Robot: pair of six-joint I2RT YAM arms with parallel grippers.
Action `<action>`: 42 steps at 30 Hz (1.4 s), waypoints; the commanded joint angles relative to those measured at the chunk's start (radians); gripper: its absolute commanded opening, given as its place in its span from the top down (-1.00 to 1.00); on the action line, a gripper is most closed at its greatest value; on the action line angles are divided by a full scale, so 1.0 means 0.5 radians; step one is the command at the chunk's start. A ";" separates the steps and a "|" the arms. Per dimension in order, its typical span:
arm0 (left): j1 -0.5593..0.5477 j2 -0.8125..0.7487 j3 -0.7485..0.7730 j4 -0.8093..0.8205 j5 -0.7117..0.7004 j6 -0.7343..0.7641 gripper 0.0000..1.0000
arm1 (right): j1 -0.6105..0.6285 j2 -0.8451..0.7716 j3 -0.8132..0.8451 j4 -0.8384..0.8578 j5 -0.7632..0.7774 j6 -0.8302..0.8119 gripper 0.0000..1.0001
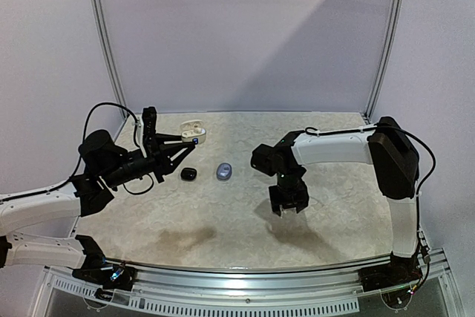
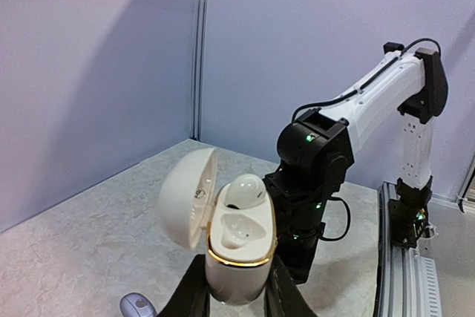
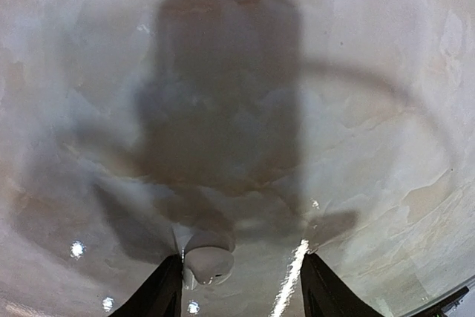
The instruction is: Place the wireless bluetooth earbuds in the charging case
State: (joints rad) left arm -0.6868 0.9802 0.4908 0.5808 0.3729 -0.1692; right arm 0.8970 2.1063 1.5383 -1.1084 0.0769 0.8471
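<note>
My left gripper [image 2: 236,296] is shut on the lower body of a white charging case [image 2: 237,257] with a gold rim, held upright above the table. Its lid [image 2: 184,197] is swung open to the left. One white earbud [image 2: 246,190] sits in the far socket; the near socket is bare. In the top view the case [image 1: 193,133] is at the back left. My right gripper [image 3: 241,287] points down at the table, open. A white earbud [image 3: 208,263] lies against its left finger [image 3: 159,291], well apart from the right finger [image 3: 330,287].
A small black case [image 1: 188,174] and a bluish-grey rounded case [image 1: 224,171] lie on the marbled table [image 1: 223,220] between the arms. The grey one [image 2: 136,306] also shows below the left gripper. The right arm [image 2: 312,154] stands beyond the held case. Walls close in the back and sides.
</note>
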 commanded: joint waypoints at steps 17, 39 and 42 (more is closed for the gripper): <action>0.008 -0.016 -0.022 -0.011 0.009 0.050 1.00 | -0.094 0.025 0.055 0.120 -0.125 -0.139 -0.01; 0.012 -0.032 -0.028 -0.023 0.007 0.062 1.00 | -0.098 0.033 -0.079 0.169 -0.245 -0.104 0.54; 0.012 -0.036 -0.025 -0.026 0.009 0.068 1.00 | -0.096 0.035 -0.078 0.149 -0.252 -0.094 0.51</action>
State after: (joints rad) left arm -0.6861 0.9798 0.4908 0.5785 0.3752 -0.1493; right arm 0.8505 2.1086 1.5322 -1.0302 -0.0284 0.7845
